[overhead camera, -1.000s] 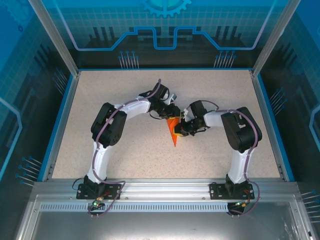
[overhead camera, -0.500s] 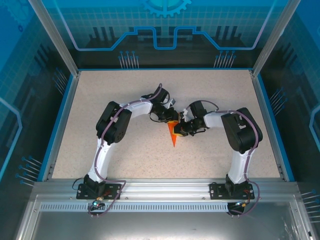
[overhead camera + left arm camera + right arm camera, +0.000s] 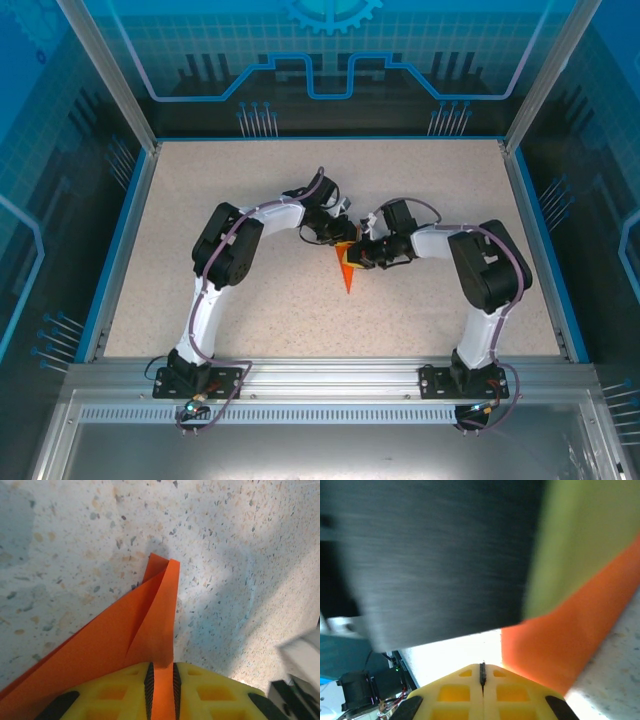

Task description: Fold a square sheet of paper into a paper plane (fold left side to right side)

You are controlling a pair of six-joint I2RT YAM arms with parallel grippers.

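The orange paper [image 3: 346,270] lies near the middle of the speckled desk [image 3: 230,180]. It is folded into a narrow wedge whose sharp tip points toward the arm bases. Its wide end sits under the spot where the left arm [image 3: 215,250] and right arm [image 3: 485,265] meet.

In the left wrist view, the left jaws are clenched on the paper. A thin upright strip of it is pinched between the two yellow fingers [image 3: 120,692]. From there the paper [image 3: 135,630] fans out low over the desk. One straight raised fold runs away from the fingers to a small double-layered corner, and a long slanted edge falls off to the left.

In the right wrist view, the right jaws are pressed fully together with nothing between them. The yellow fingers [image 3: 455,692] meet along a hairline seam. The paper [image 3: 570,630] lies just beside them on the right, its lower edge on the desk. A blurred dark body crowds in close above.

Bare surface spreads wide on every side of the paper, out to the blue rim [image 3: 125,230] and the clear enclosure walls [image 3: 60,200]. The tight spot is the centre, where the two wrists nearly touch.
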